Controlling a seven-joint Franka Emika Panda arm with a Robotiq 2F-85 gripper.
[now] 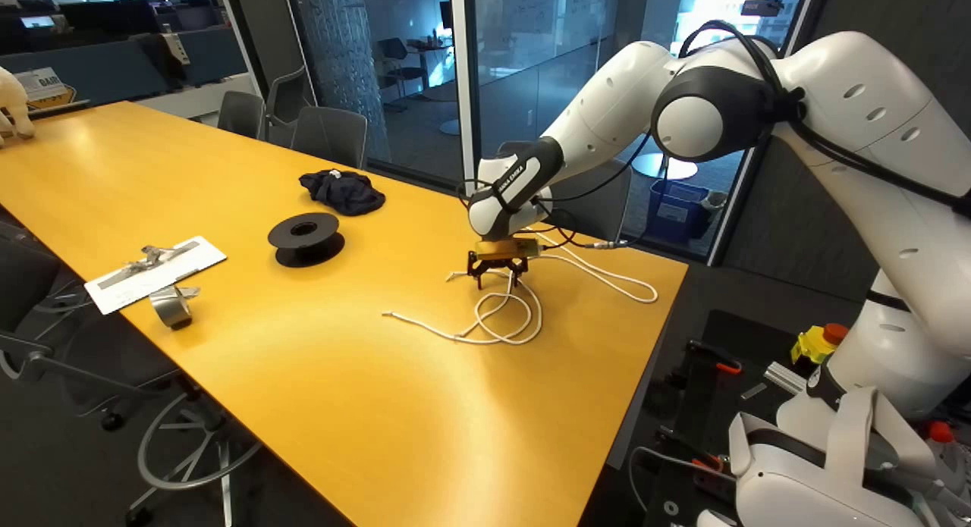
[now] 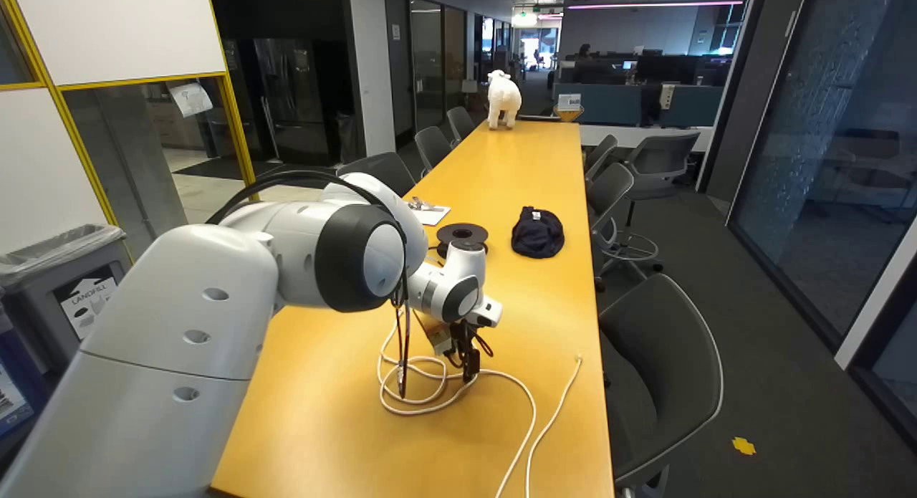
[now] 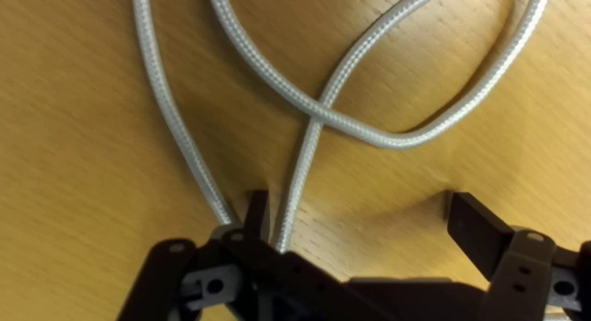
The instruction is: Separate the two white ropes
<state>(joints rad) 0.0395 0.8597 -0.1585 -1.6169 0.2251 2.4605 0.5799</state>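
A Franka Emika Panda arm (image 1: 857,106) arches at the elbow (image 1: 690,125) | forearm (image 1: 611,106) slants downward | Robotiq gripper (image 3: 358,195) points down from the wrist (image 1: 489,212) | its two black fingers (image 3: 480,233) stand wide apart

The table (image 1: 379,406) carries ropes (image 3: 317,110), spool (image 1: 306,241), cloth (image 1: 347,194) and tape (image 1: 171,308).

The end effector (image 1: 498,283) points down over loosely looped white ropes (image 1: 520,343), contact unclear.

That smooth white arm (image 1: 834,114) has shells dotted with grey oval recesses (image 2: 196,337), and a black collar (image 1: 737,117) rings one pale round cap (image 1: 689,128). Black cables (image 1: 758,61) loop over it. White lettering (image 1: 513,180) ends in "EMIKA". The hand (image 3: 358,203) is black — grey plates (image 3: 231,284), round holes.
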